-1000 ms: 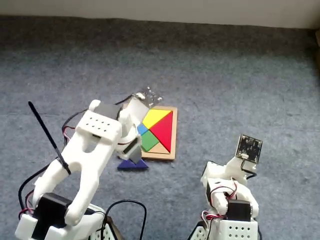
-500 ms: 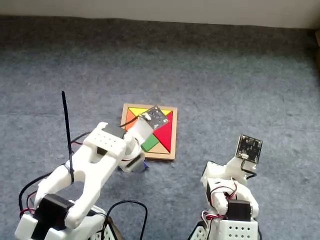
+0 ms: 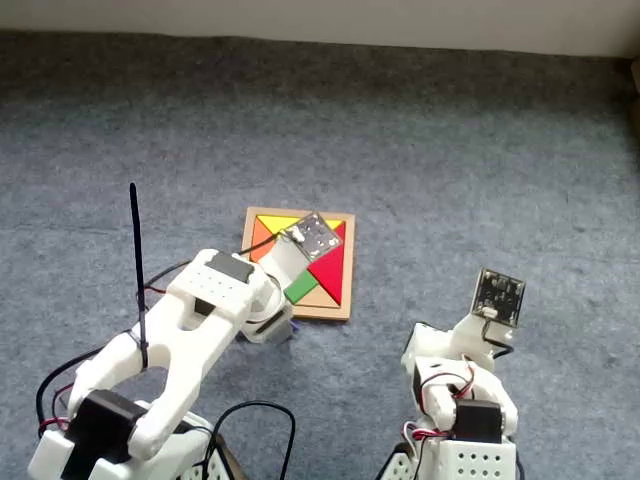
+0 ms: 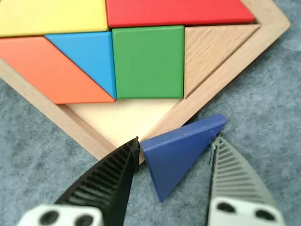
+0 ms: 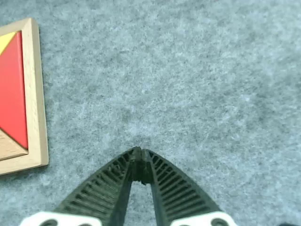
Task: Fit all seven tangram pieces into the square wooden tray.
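Note:
The square wooden tray point(image 3: 346, 300) holds yellow point(image 4: 51, 16), red point(image 4: 178, 12), orange point(image 4: 51, 66), light blue point(image 4: 91, 54) and green point(image 4: 148, 61) pieces. A plain wooden triangle and an empty triangular gap show beside the green square. A dark blue triangle point(image 4: 176, 150) lies tilted just outside the tray, one corner resting on the rim. My left gripper point(image 4: 175, 143) straddles it, with a finger against each side. My right gripper point(image 5: 142, 162) is shut on nothing, low over the carpet and right of the tray's edge point(image 5: 40, 94).
Grey carpet covers the table all round. The left arm point(image 3: 200, 320) leans over the tray's near left corner. The right arm point(image 3: 455, 375) sits folded at the front right. A black cable tie point(image 3: 136, 260) sticks up from the left arm.
The left arm has come down around the dark blue triangle at the tray's near corner. The right arm has kept still.

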Robot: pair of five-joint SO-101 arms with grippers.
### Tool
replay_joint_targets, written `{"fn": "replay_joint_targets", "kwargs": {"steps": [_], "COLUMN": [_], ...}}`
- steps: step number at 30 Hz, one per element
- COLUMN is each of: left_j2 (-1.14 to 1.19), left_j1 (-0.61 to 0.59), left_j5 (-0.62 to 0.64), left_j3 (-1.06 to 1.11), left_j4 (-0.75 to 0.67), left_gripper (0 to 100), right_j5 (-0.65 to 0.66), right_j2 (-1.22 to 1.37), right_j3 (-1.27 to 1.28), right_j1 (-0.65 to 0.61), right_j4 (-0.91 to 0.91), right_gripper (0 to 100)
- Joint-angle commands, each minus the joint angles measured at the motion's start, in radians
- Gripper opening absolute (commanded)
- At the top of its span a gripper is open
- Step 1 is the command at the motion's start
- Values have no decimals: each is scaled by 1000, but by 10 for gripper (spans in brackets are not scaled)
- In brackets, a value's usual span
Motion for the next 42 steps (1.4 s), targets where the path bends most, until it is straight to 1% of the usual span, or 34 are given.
{"fn": "replay_joint_targets", "kwargs": {"steps": [1, 4, 8, 17, 20, 22, 24, 29, 30, 32, 35, 37, 39, 42], "left_j2": [-25, -28, -22, -21, -28, -30, -30, -30, -30, -30, -30, -22, -22, -21], "left_j1": [15, -7, -51, -70, -88, -113, -125, -97, -88, -68, -54, -61, -61, -61], "left_j5": [-3, 0, 57, 58, 60, 60, 60, 58, 58, 58, 81, 161, 224, 284], "left_j3": [-59, -90, -147, -185, -199, -245, -309, -475, -489, -475, -414, -380, -340, -286], "left_j4": [-9, -9, -12, -17, -12, -3, 86, 393, 434, 470, 470, 465, 428, 351], "left_gripper": [241, 241, 242, 242, 242, 242, 242, 242, 242, 242, 241, 241, 241, 241], "right_j5": [9, 9, 9, 9, 9, 9, 9, 9, 9, 9, 9, 9, 9, 9], "right_j2": [-13, -13, -13, -13, -13, -13, -13, -13, -13, -13, -13, -13, -13, -13], "right_j3": [143, 143, 143, 143, 143, 143, 143, 143, 143, 143, 143, 143, 143, 143], "right_j1": [12, 12, 12, 12, 12, 12, 12, 12, 12, 12, 12, 12, 12, 12], "right_j4": [-18, -18, -18, -18, -18, -18, -18, -18, -18, -18, -18, -18, -18, -18], "right_gripper": [4, 4, 4, 4, 4, 4, 4, 4, 4, 4, 4, 4, 4, 4]}}
